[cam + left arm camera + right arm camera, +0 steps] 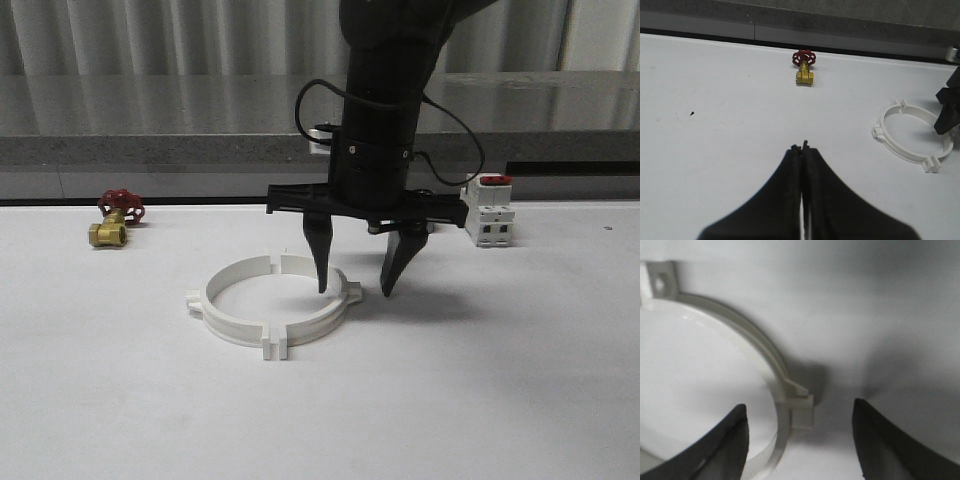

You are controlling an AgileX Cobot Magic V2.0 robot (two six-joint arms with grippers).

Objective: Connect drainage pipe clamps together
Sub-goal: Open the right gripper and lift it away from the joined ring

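Spread wide, my right gripper [357,288] hangs point-down over the right side of the drainage pipe clamps [270,305] — one finger tip sits inside the ring, the other outside it, with the rim and its small outer lug [801,410] between them. Whether either tip touches the plastic I cannot tell; in the right wrist view both fingers [727,445] stand clear of the rim on each side.

Both white half-rings lie flat on the white table [520,380], set end to end so that they form a full ring. Their flat end tabs [274,349] meet at the near side, and another pair meets at the far side, where a narrow gap shows between them.

My left gripper [802,150] is pressed together with nothing between its pads, hovering over bare table well apart from the ring, which lies off toward the right arm.

A brass valve with a red handwheel [116,219] sits near the far left edge of the table. A white breaker with a red switch [489,210] stands at the far right — just behind my right arm.
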